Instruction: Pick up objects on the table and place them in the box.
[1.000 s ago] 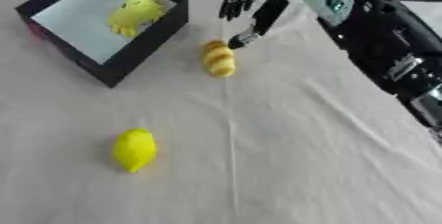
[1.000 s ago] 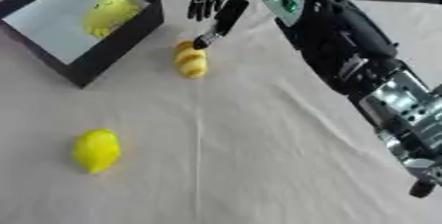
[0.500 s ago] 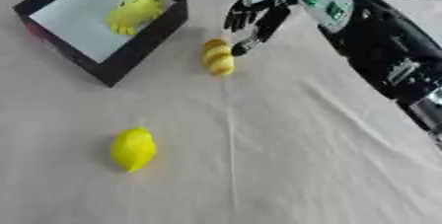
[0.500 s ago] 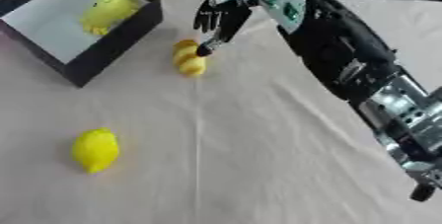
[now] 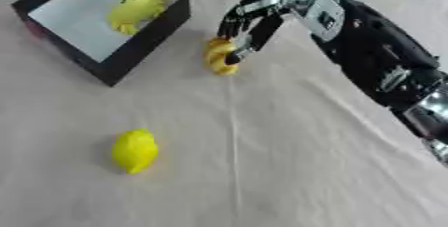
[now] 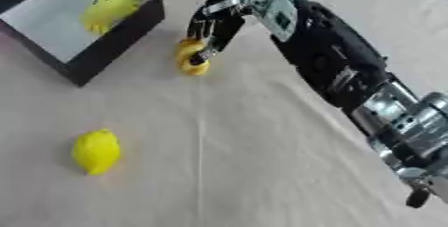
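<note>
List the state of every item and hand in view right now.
Box: upright, open at the top, one yellow item inside.
Small yellow object: on the table beside the box, right hand's fingers on it, not lifted.
Lemon: lying on the table, near side, untouched.
Right hand: over the small yellow object, fingers curled down onto it.
Left hand: not visible.

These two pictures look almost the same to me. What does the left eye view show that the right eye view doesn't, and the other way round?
Only the left eye view shows the box's far-left corner; the right eye view cuts it off. Only the right eye view shows the arm's silver joint at full length, down to a dark tip near the bottom right. Both show the right hand reaching down onto the small yellow object beside the box, one yellow item inside the box, and a lemon lying apart on the cloth.
</note>
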{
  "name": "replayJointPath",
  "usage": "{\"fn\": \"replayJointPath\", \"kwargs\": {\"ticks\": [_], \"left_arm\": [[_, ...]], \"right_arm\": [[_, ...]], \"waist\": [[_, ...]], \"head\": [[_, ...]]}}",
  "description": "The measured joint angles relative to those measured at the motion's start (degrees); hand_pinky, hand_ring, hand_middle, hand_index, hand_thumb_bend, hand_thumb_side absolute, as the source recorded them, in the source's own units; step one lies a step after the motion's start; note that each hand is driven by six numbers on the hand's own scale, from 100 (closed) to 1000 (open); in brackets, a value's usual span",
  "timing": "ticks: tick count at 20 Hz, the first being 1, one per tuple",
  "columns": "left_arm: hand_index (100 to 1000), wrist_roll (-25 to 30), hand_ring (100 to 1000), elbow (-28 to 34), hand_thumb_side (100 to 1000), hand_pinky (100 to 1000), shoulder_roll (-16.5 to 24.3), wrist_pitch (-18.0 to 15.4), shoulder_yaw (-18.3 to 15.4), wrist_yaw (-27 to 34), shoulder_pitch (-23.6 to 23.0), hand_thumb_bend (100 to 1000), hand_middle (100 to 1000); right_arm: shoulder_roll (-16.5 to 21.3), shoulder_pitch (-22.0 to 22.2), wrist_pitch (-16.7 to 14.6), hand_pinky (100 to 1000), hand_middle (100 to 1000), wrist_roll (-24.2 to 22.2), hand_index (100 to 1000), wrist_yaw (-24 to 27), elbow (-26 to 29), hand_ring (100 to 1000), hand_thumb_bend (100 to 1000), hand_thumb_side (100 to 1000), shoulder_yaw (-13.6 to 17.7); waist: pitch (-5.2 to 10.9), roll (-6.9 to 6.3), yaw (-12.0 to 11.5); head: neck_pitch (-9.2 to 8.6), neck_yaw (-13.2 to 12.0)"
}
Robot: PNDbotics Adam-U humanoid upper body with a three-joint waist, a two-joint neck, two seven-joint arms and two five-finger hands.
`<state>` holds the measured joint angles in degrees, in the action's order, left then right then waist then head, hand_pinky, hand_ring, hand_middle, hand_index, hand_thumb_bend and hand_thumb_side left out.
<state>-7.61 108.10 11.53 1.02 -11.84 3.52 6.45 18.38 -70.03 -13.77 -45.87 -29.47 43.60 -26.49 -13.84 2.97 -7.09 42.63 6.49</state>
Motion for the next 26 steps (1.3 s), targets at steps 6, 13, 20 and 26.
{"fn": "replayJointPath", "kwargs": {"ticks": [6, 13, 20, 26], "left_arm": [[783, 0.11, 771, 0.00, 864, 881, -0.05, 0.05, 0.02, 0.00, 0.09, 146, 778], [783, 0.23, 772, 0.00, 865, 882, -0.48, 0.02, 0.03, 0.00, 0.18, 147, 778], [783, 0.40, 772, 0.00, 867, 883, -0.50, 0.07, 0.04, 0.00, 0.52, 148, 778], [781, 0.54, 773, 0.00, 867, 883, -0.53, 0.08, 0.32, 0.00, 0.60, 150, 778]], "right_arm": [[-1.16, 0.01, -0.93, 873, 801, 2.30, 884, -5.02, -1.04, 857, 529, 540, 0.01], [-2.56, 0.01, -2.47, 855, 775, 6.98, 880, -11.92, -2.14, 832, 483, 402, 0.54], [-3.87, 0.01, -3.57, 815, 692, 10.21, 824, -14.71, -3.90, 768, 409, 118, 1.76], [-4.80, -0.03, -3.03, 772, 616, 14.01, 776, -15.22, -5.51, 710, 395, 100, 2.62]], "waist": [[-0.37, 0.00, -0.34], [-0.56, 0.00, -0.48], [-0.69, 0.00, -0.80], [-0.76, -0.02, -0.84]], "head": [[-0.01, 0.18], [-0.02, 0.24], [-0.06, 0.51], [-0.31, 0.69]]}}
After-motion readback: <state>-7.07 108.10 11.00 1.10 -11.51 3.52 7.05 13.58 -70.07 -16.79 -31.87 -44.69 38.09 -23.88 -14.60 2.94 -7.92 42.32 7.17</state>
